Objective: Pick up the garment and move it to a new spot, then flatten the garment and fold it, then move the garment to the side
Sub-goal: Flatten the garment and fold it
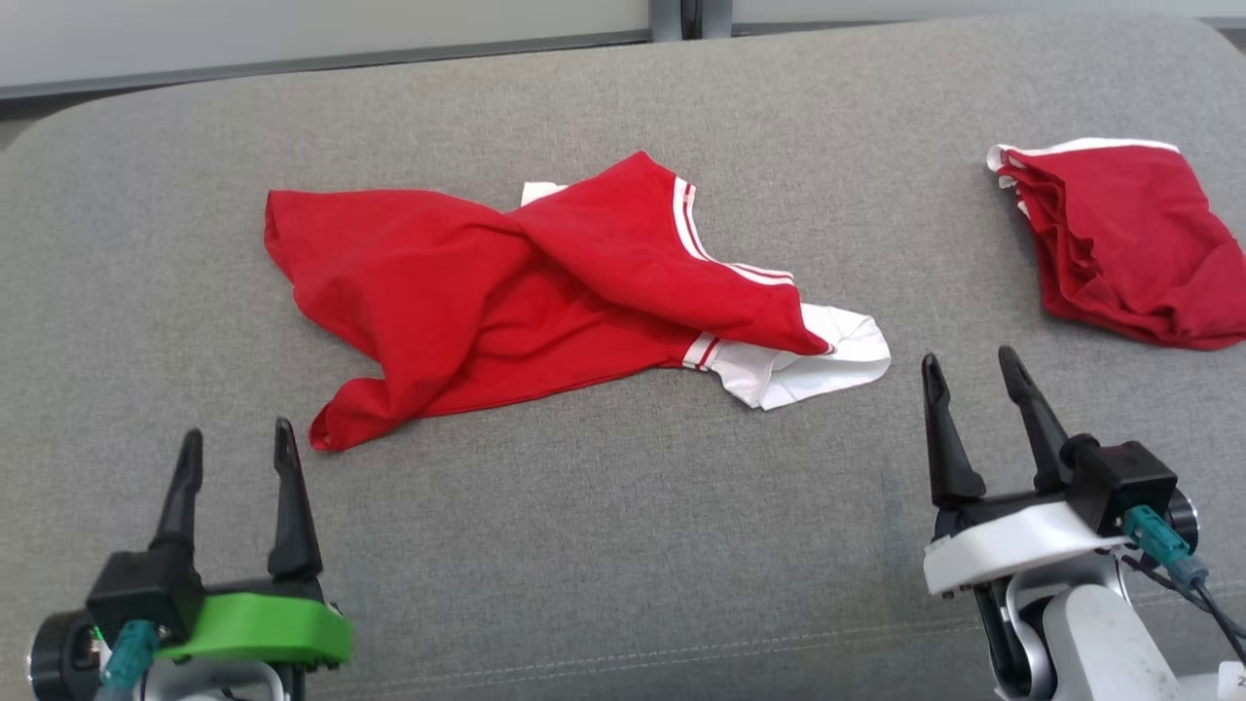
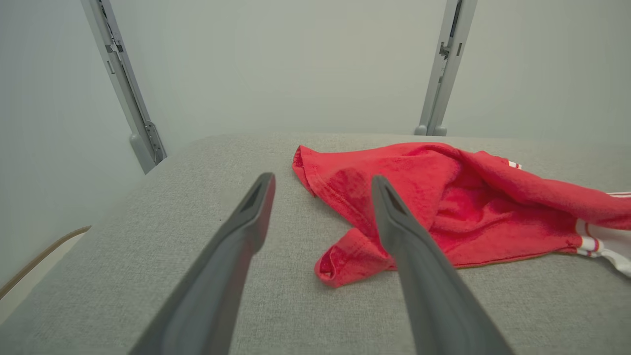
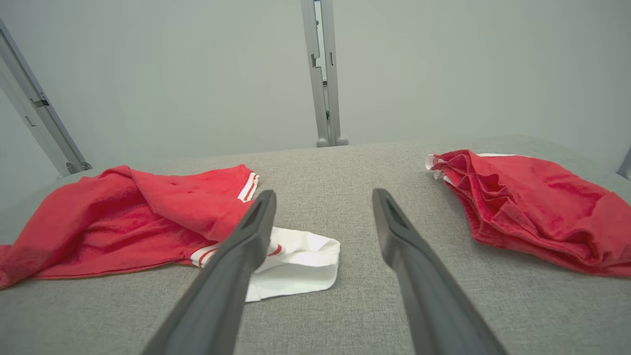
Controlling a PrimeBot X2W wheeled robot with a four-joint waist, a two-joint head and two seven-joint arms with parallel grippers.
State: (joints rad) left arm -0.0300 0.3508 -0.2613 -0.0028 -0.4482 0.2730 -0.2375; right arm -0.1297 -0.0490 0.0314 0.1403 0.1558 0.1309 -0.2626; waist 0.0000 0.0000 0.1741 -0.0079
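Red garment, crumpled, at the middle of the head view on the grey table, white sleeve toward the right. Soft, light and limp; likely to sag and bunch once lifted, hardly to slip. Best taken at the red corner toward the lower left and at the white sleeve. Left claw at lower left, right claw at lower right, both spread wide, empty. Second red cloth at upper right, well apart.
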